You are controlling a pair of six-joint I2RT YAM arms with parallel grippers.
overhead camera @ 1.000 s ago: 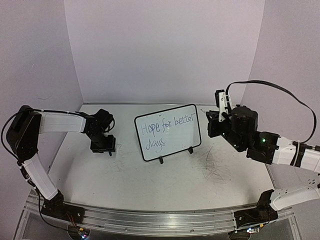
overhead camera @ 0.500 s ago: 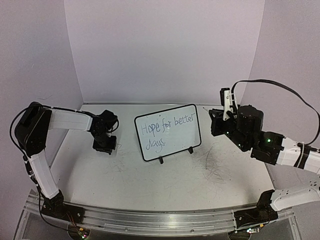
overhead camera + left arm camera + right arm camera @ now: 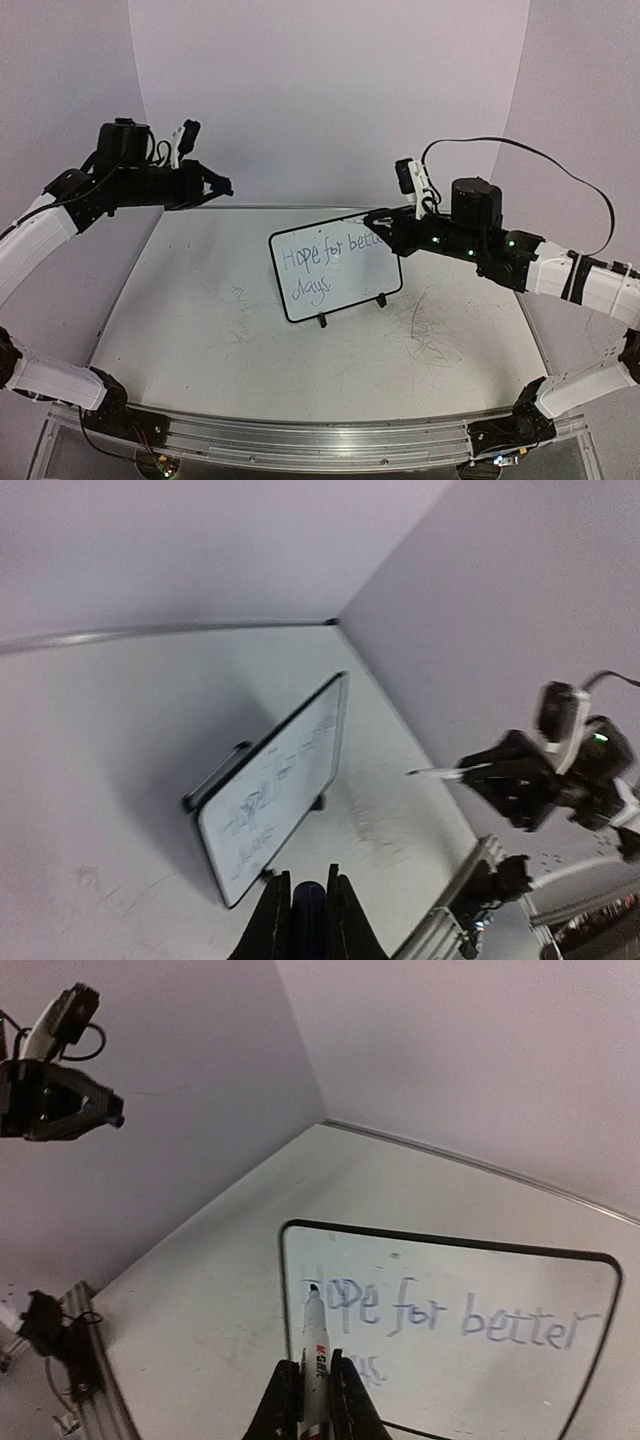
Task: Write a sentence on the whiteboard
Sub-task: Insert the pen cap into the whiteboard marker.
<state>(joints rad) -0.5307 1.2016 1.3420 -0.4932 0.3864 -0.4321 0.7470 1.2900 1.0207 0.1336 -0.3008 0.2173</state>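
1. Metal rail: runs along the near edge and carries both arm bases.
2. Worktop: white and scuffed, with grey scribble marks to the right of centre.
3. Whiteboard: black-framed. It stands on the worktop around mid-depth, propped on two small black feet and leaning back. Its right end is turned slightly away.
4. Sentence: thin blue handwriting on the whiteboard in two lines, "Hope for better" above "days". From overhead, the right claw covers the end of the upper line.
5. Right claw: raised at the whiteboard's upper right corner and clenched on a white marker. In the right wrist view the marker's dark tip overlaps the "H" of "Hope". In the left wrist view the tip sits in the air, apart from the board.
6. Left claw: raised high over the far left of the worktop, well apart from the whiteboard. It is clenched on a small dark blue piece, too small to identify.
7. Pale walls: close in the back and both sides.
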